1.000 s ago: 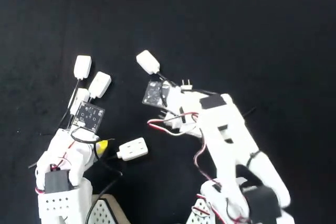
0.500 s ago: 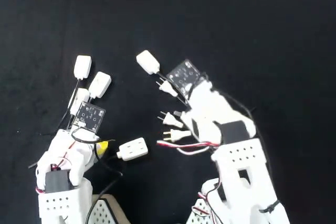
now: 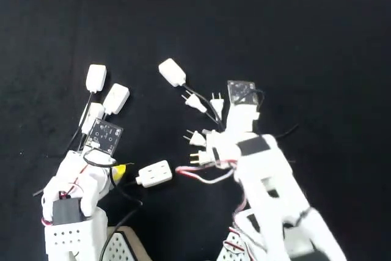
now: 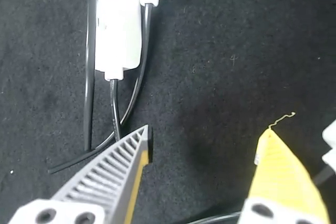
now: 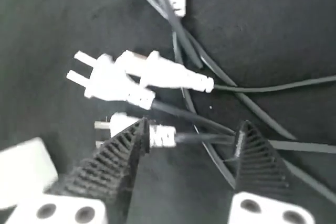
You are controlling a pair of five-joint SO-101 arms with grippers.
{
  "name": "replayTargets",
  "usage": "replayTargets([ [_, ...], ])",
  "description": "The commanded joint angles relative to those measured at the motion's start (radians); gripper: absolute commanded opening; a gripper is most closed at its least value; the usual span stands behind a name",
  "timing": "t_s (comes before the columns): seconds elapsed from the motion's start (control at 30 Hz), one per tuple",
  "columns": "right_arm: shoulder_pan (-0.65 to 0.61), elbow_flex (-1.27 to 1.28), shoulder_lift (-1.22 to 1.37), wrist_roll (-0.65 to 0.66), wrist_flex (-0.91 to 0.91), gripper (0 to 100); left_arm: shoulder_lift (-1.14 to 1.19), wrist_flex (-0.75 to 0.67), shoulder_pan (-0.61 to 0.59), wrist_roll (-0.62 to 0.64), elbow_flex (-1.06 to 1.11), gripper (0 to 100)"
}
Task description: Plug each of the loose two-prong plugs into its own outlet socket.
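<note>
Just above the table [image 5: 294,35], right gripper [image 5: 190,140] gapes astride a plug [image 5: 157,135] cord — left gripper [image 4: 202,148] likewise spread

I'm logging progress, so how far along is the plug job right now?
Done: nothing visibly; four loose plugs lie with prongs bare on the table. In hand: the right gripper hangs open around one plug's cable, gripping nothing; the left gripper is open and empty near a socket. Left: every plug needs seating.

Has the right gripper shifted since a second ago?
Yes. The right gripper turned and moved slightly downward in the high view, and now hangs, jaws open, over loose plugs.
</note>
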Motion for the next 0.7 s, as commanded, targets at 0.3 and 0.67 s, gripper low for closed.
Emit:
replayTargets([
  [0.3,0.083,-0.170,0.282,-0.180,-0.077,26.5,-0.002,0.006,0.027,-0.011,-0.008,32],
  [0.67,0.089,-0.150,0.282,-0.178,-0.094,6.8,-0.002,0.008,0.027,-0.011,-0.008,32],
])
